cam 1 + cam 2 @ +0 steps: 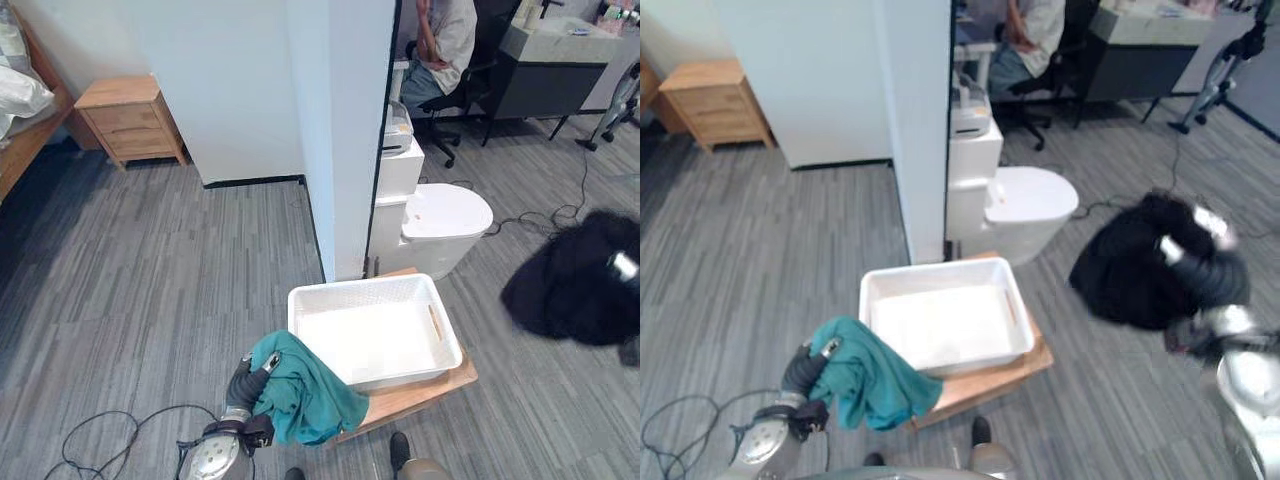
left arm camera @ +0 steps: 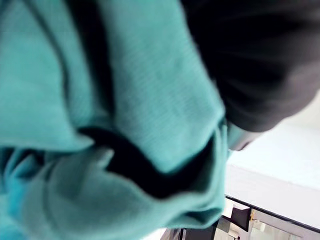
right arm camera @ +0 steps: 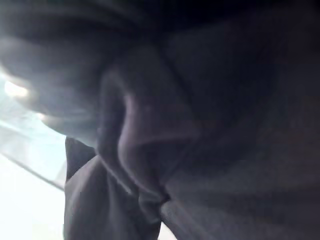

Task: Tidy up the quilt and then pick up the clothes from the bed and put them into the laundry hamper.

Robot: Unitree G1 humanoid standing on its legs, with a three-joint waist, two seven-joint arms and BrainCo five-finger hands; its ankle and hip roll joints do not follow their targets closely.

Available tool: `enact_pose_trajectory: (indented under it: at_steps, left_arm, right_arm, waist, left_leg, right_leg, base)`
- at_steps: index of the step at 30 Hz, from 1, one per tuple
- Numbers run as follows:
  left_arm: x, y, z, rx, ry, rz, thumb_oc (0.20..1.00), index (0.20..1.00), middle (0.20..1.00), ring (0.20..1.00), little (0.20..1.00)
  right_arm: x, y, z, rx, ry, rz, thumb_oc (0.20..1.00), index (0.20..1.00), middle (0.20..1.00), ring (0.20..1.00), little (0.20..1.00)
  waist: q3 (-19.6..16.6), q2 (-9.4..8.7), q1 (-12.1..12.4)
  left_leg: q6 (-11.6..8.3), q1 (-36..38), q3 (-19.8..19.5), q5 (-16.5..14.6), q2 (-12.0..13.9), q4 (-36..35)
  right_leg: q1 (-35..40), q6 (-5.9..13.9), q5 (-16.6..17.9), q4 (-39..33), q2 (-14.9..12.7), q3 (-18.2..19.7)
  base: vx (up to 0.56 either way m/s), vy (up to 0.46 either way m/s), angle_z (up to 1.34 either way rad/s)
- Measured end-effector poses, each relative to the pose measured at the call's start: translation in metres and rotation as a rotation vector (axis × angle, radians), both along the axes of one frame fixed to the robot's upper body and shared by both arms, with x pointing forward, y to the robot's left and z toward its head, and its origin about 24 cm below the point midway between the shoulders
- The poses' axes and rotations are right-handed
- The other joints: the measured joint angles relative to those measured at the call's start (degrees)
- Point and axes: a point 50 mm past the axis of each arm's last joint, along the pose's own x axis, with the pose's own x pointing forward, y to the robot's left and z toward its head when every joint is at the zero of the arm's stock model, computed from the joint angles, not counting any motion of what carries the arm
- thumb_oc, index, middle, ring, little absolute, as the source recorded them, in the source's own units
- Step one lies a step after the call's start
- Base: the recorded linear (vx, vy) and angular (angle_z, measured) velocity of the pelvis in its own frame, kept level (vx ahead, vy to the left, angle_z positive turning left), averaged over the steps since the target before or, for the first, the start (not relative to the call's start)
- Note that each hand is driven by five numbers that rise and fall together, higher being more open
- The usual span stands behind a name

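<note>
Hamper (image 1: 375,330) lies just right of our left hand (image 1: 246,382), which clutches the teal garment (image 1: 305,392) at its near-left corner. Right eye view: right hand (image 1: 1200,262) carries the black garment (image 1: 1130,265), well right; grip unclear.

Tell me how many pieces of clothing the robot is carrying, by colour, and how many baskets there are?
Teal garment, bunched in the left hand: 1
Black garment, draped over the right hand: 1
White laundry hamper, nothing in it, on a wooden board: 1
Total: 3
</note>
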Motion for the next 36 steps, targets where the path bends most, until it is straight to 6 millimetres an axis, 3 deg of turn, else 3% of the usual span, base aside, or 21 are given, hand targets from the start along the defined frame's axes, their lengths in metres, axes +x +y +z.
enact_pose_trajectory:
  at_steps: [4,9,13,16,17,18,25,26,27,29,30,33,36]
  left_arm:
    - [0.008,-0.015,-0.001,-0.014,0.017,-0.058,0.200,0.200,0.200,0.200,0.200]
    - [0.010,-0.024,-0.003,-0.018,0.041,-0.104,0.200,0.200,0.200,0.200,0.200]
    - [0.009,-0.022,-0.004,-0.006,0.055,-0.111,0.200,0.200,0.200,0.200,0.200]
    - [0.009,-0.020,-0.005,0.014,0.066,-0.118,0.200,0.200,0.200,0.200,0.200]
    - [0.010,-0.019,-0.004,0.026,0.061,-0.121,0.200,0.200,0.200,0.200,0.200]
    - [0.010,-0.019,-0.004,0.026,0.061,-0.121,0.200,0.200,0.200,0.200,0.200]
    - [0.013,-0.020,0.000,0.027,0.049,-0.116,0.200,0.200,0.200,0.200,0.200]
    - [0.013,-0.020,0.000,0.022,0.047,-0.112,0.200,0.200,0.200,0.200,0.200]
    - [0.014,-0.021,0.000,0.019,0.043,-0.111,0.200,0.200,0.200,0.200,0.200]
    - [0.018,-0.023,0.002,0.015,0.032,-0.113,0.200,0.200,0.200,0.200,0.200]
    - [0.025,-0.028,0.006,0.017,0.000,-0.123,0.200,0.200,0.200,0.200,0.200]
    - [0.027,-0.028,0.006,0.029,-0.004,-0.125,0.200,0.200,0.200,0.200,0.200]
    - [0.024,-0.015,0.004,0.016,0.009,-0.028,0.200,0.200,0.200,0.200,0.200]
  right_arm:
    - [0.043,0.044,0.018,-0.024,-0.001,0.190,0.200,0.200,0.200,0.200,0.200]
    - [0.084,0.085,-0.002,-0.093,0.181,0.282,0.200,0.200,0.200,0.200,0.200]
    - [0.102,0.092,-0.021,-0.074,0.284,0.236,0.200,0.200,0.200,0.200,0.200]
    - [0.107,0.098,-0.037,-0.054,0.345,0.233,0.200,0.200,0.200,0.200,0.200]
    - [0.110,0.104,-0.051,-0.017,0.391,0.225,0.200,0.200,0.200,0.200,0.200]
    - [0.110,0.104,-0.051,-0.017,0.391,0.225,0.200,0.200,0.200,0.200,0.200]
    - [0.076,0.116,-0.123,0.000,0.607,0.178,0.200,0.200,0.200,0.200,0.200]
    - [0.070,0.119,-0.133,-0.016,0.648,0.188,0.884,0.884,0.884,0.884,0.884]
    - [0.064,0.125,-0.144,-0.038,0.691,0.206,1.000,1.000,1.000,1.000,1.000]
    - [0.055,0.133,-0.175,-0.030,0.798,0.195,1.000,1.000,1.000,1.000,1.000]
    - [0.043,0.135,-0.210,-0.033,0.949,0.170,1.000,1.000,1.000,1.000,1.000]
    - [0.027,0.139,-0.235,0.036,1.007,0.130,1.000,1.000,1.000,1.000,1.000]
    - [0.015,0.123,-0.243,0.135,1.022,0.055,1.000,1.000,1.000,1.000,1.000]
  waist:
    - [-0.6,-1.69,2.7]
    - [-0.5,-2.00,7.6]
    - [0.0,-2.96,10.4]
    - [0.3,-3.44,11.4]
    - [0.9,-3.88,11.4]
    - [0.9,-3.88,11.4]
    - [3.3,-2.64,10.4]
    - [3.6,-2.40,10.2]
    - [3.9,-2.08,9.7]
    - [4.0,-1.92,9.3]
    - [4.4,-1.61,9.5]
    - [5.1,-0.74,9.5]
    - [5.0,-0.77,9.4]
  left_leg:
    - [-0.17,-0.4,-0.3,0.5,0.0,0.0]
    - [-0.39,-0.6,-0.9,0.9,0.1,0.1]
    - [-0.61,-1.6,-2.0,1.9,0.1,0.3]
    - [-0.66,-1.6,-2.0,1.8,0.1,0.3]
    - [-0.67,-1.6,-2.0,1.8,0.2,0.3]
    - [-0.67,-1.6,-2.0,1.8,0.2,0.3]
    - [-0.77,-1.5,-1.9,1.7,0.1,0.1]
    - [-0.79,-1.5,-1.9,1.7,0.2,0.1]
    - [-0.78,-1.5,-1.8,1.7,0.2,0.1]
    - [-0.86,-1.4,-1.7,1.8,0.4,0.1]
    - [-1.19,-1.4,-1.7,1.6,0.6,0.1]
    - [-1.28,-1.2,-1.6,1.7,1.0,0.1]
    - [-1.28,-1.1,-1.4,1.7,0.9,0.1]
  right_leg:
    - [-0.2,0.46,0.4,-0.2,0.0,-0.4]
    - [-0.2,0.57,0.5,-0.3,0.0,-1.5]
    - [-0.3,0.55,0.5,-0.2,0.1,-3.1]
    - [-0.3,0.55,0.5,-0.2,0.1,-3.3]
    - [-0.3,0.55,0.5,-0.2,0.0,-3.3]
    - [-0.3,0.55,0.5,-0.2,0.0,-3.3]
    - [-0.2,0.56,0.5,-0.2,0.0,-3.2]
    - [-0.2,0.56,0.5,-0.2,0.0,-3.1]
    - [-0.3,0.56,0.5,-0.2,0.0,-3.0]
    - [-0.3,0.56,0.5,-0.2,0.2,-2.9]
    - [-0.4,0.57,0.5,-0.3,0.2,-2.9]
    - [-0.2,0.56,0.5,-0.3,0.4,-3.0]
    - [-0.3,0.56,0.5,-0.3,0.7,-2.8]
  base:
    - [0.01,0.020,0.00]
    - [0.02,-0.008,0.08]
    - [0.00,-0.005,0.19]
    - [0.00,0.001,0.02]
    - [0.00,0.000,0.00]
    - [0.00,0.000,0.00]
    - [-0.01,0.000,-0.01]
    - [-0.04,-0.016,-0.04]
    - [-0.03,-0.016,-0.05]
    - [-0.01,-0.006,-0.05]
    - [0.00,0.000,0.00]
    - [-0.01,0.004,-0.01]
    - [-0.01,0.010,-0.02]
